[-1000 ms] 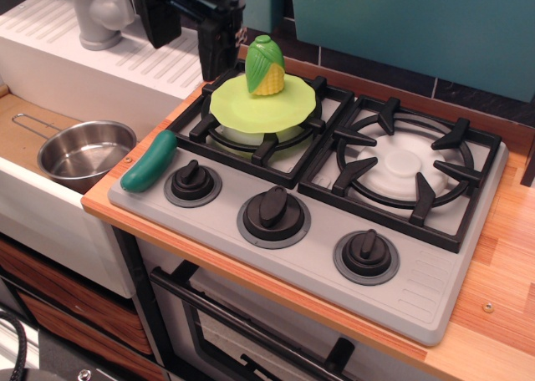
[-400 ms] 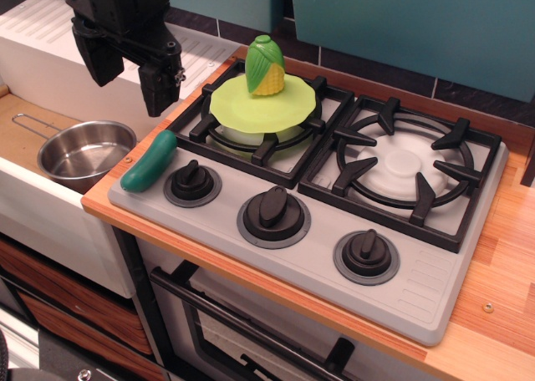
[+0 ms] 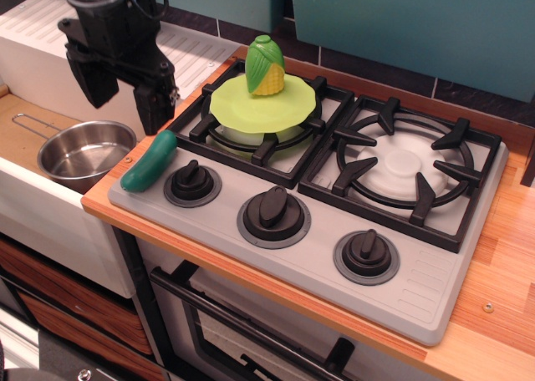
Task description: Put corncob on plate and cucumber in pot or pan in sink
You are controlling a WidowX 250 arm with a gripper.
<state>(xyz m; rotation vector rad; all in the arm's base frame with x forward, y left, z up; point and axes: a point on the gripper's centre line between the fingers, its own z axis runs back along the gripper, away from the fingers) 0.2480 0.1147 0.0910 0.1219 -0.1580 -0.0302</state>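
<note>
Corncob point(image 3: 264, 65) stands upright on the plate point(image 3: 251, 107), which sits on the far-left burner grate of the stove point(image 3: 334, 231). Cucumber point(image 3: 150, 160) lies on the stove's left edge, w/ the left knob point(image 3: 192, 181) just right of it. Pot point(image 3: 84, 153) sits in the sink point(image 3: 33, 197), left of the cucumber. Hand point(image 3: 125, 97) hangs open, fingers apart, above the gap btw pot and cucumber, holding nothing.

Single high front view, angled down (fairly close), stove point(image 3: 334, 189) central
</note>
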